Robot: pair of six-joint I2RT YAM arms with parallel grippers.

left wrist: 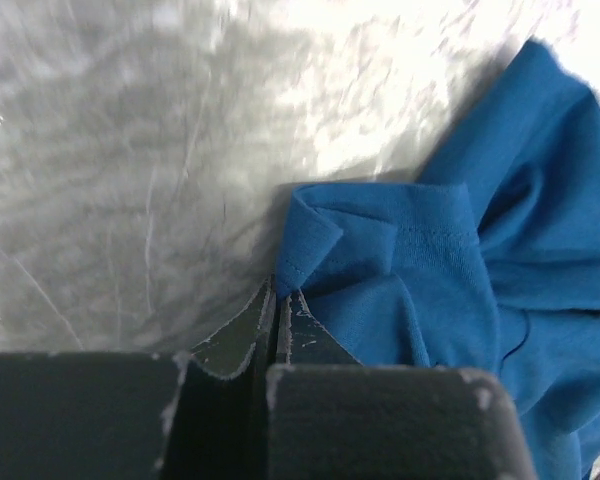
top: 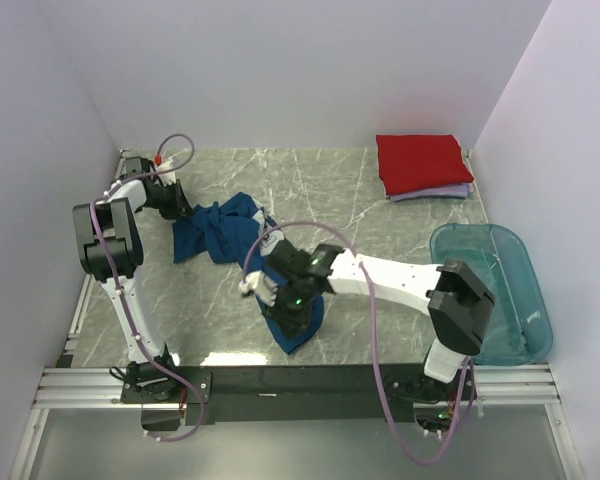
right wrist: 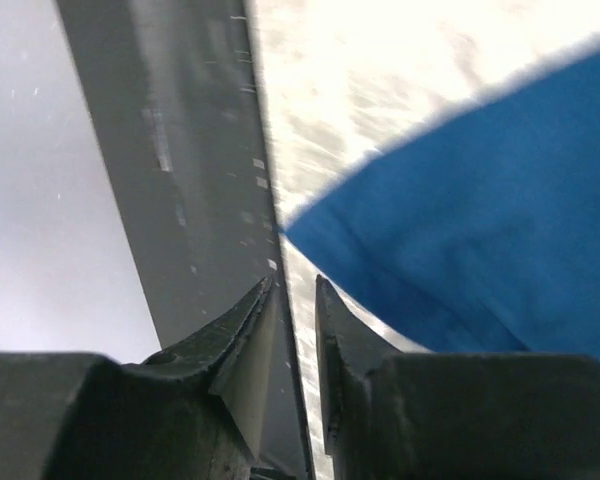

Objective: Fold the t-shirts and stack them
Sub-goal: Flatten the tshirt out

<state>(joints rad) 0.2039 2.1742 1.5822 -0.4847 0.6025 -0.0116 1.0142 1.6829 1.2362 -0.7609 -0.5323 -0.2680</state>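
Right gripper (right wrist: 292,285), jaws a slit apart, holds nothing. The blue shirt (right wrist: 480,230) lies just beyond and right of its tips. Farther off, left gripper (left wrist: 278,292) is pinched tight on that shirt's folded corner. Well beyond, the red shirt (top: 423,162) lies folded atop the lavender shirt (top: 432,193).

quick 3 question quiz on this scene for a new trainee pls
1. True or false: the red shirt lies folded on top of the lavender one.
2. Where is the tub?
A. in the far left corner
B. at the table's right side, by the right arm
C. under the red shirt
3. Fill in: the left gripper pinches a corner of the ___ shirt.

Key
1. True.
2. B.
3. Blue: the blue shirt lies crumpled mid-table.
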